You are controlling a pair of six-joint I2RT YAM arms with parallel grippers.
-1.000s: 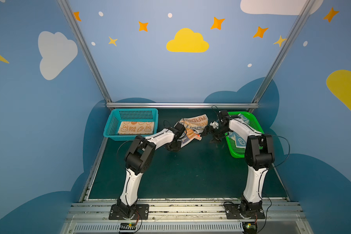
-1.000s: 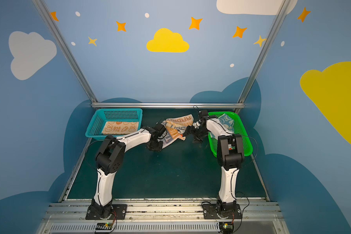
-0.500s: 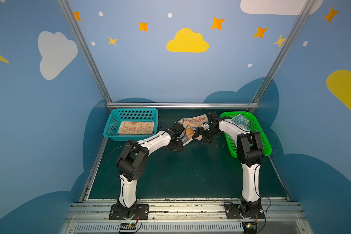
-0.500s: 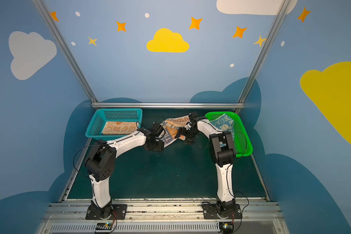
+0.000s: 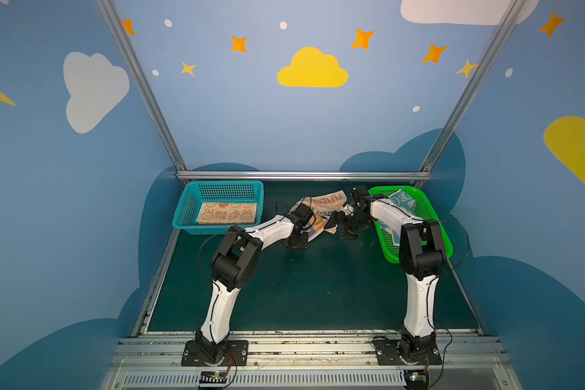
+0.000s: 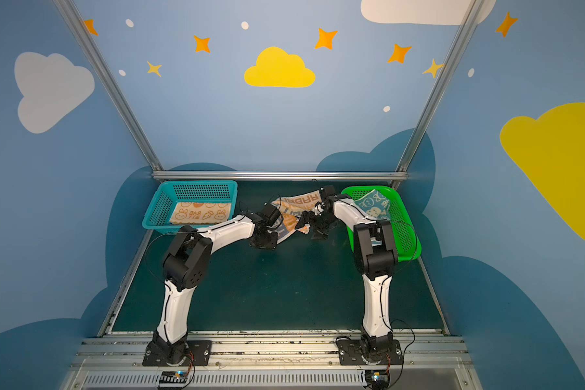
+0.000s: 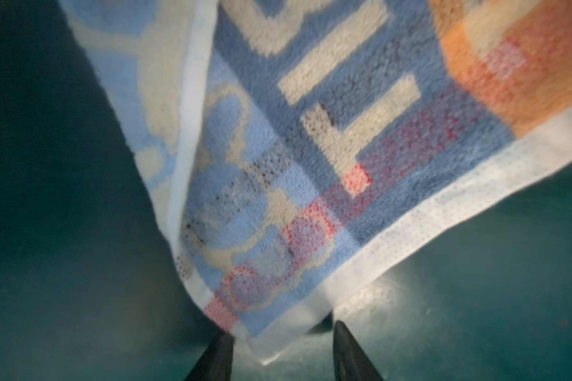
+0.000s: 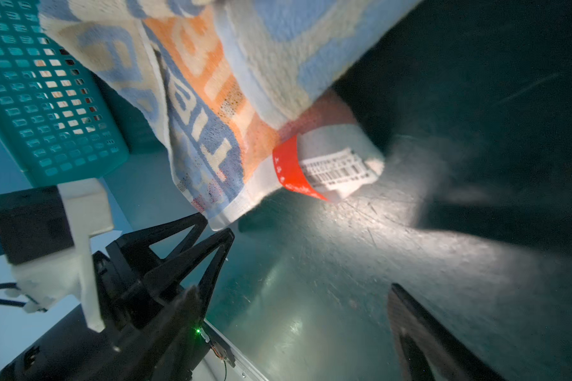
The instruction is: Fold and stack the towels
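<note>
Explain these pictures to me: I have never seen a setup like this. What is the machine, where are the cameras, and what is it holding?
Two white robot arms stand at a dark table, each ending in a two-fingered gripper. The wide pictures come from one high camera pair; the close-ups from cameras on the wrists. An orange towel lies in the teal basket, a blue towel in the green basket, a striped towel crumpled between them. The left gripper has that towel's corner between its jaws; whether it pinches is unclear. The right gripper is open, empty.
</note>
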